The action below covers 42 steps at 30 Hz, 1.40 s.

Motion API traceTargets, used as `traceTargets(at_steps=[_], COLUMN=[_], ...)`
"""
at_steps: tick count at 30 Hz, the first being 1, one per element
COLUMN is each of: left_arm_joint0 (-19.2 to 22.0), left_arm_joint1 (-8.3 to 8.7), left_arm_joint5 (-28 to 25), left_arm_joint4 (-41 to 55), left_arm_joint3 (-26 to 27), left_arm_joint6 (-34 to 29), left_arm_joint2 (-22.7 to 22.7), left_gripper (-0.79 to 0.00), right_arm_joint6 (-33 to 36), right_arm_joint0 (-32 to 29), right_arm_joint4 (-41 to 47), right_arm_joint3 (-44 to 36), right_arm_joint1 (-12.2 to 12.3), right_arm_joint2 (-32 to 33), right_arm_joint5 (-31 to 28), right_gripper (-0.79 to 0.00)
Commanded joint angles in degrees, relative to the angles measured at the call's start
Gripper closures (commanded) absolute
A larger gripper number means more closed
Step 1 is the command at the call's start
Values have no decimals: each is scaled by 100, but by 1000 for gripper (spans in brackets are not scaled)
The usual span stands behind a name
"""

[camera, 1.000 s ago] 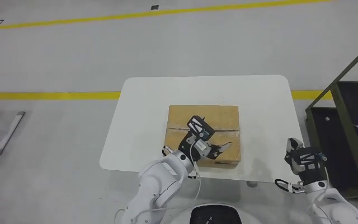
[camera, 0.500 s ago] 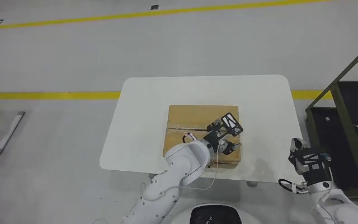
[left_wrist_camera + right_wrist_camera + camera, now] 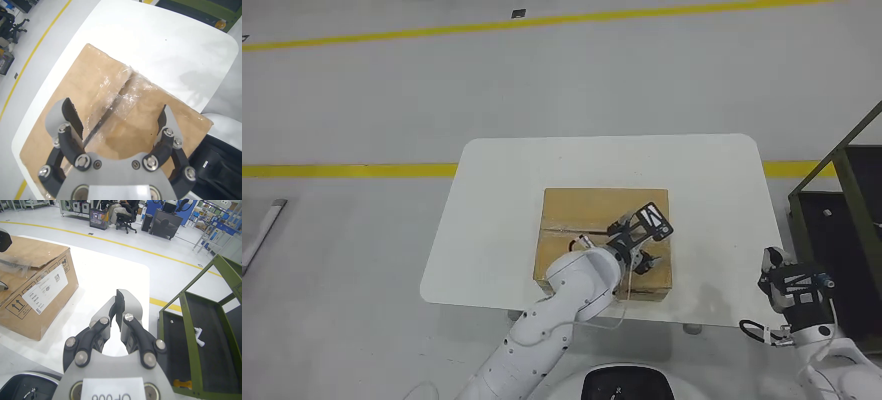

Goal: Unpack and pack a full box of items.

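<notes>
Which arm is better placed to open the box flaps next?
Left. The left gripper is open directly above the box at its top seam. The right gripper is shut, off beside the box near the table edge.

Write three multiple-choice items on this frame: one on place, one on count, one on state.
1. Where does the cardboard box stand?
A. on the floor
B. on the white table
C. on a shelf
2. How many boxes are on the table?
A. one
B. two
C. three
3. How are the left jaws?
A. shut on tape
B. shut on a flap
C. open above the box
Answers: 1 B, the box rests on the tabletop; 2 A, a single box shows; 3 C, they stand apart over the taped seam.
</notes>
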<state>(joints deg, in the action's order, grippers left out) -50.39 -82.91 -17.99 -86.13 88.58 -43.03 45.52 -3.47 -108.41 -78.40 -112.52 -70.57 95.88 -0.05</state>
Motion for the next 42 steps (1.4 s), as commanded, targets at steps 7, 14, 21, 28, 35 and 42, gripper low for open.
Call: traceTargets(at_steps=[7, 14, 21, 28, 35, 42], left_arm_joint0=[30, 37, 42, 63, 100, 95], left_arm_joint1=[-36, -74, -111, -150, -196, -232], left_arm_joint5=[117, 99, 26, -9, 35, -3], left_arm_joint4=[-236, -490, -633, -702, -774, -798], left_arm_joint3=[-114, -29, 0, -130, -228, -263], left_arm_joint6=[-14, 96, 164, 236, 290, 291], left_arm_joint2=[-10, -114, -170, -181, -178, -170], left_gripper=[-733, -634, -646, -619, -385, -299], right_arm_joint6=[14, 22, 35, 47, 48, 52], right_arm_joint0=[1, 28, 61, 76, 60, 63], right_arm_joint4=[16, 32, 57, 65, 73, 82], right_arm_joint3=[-9, 6, -10, -47, -45, -54], right_arm_joint1=[-20, -35, -49, -62, -75, -86], right_arm_joint2=[-7, -22, -42, -38, -23, -13], right_arm_joint5=[35, 24, 4, 1, 10, -4], right_gripper=[0, 0, 0, 0, 0, 0])
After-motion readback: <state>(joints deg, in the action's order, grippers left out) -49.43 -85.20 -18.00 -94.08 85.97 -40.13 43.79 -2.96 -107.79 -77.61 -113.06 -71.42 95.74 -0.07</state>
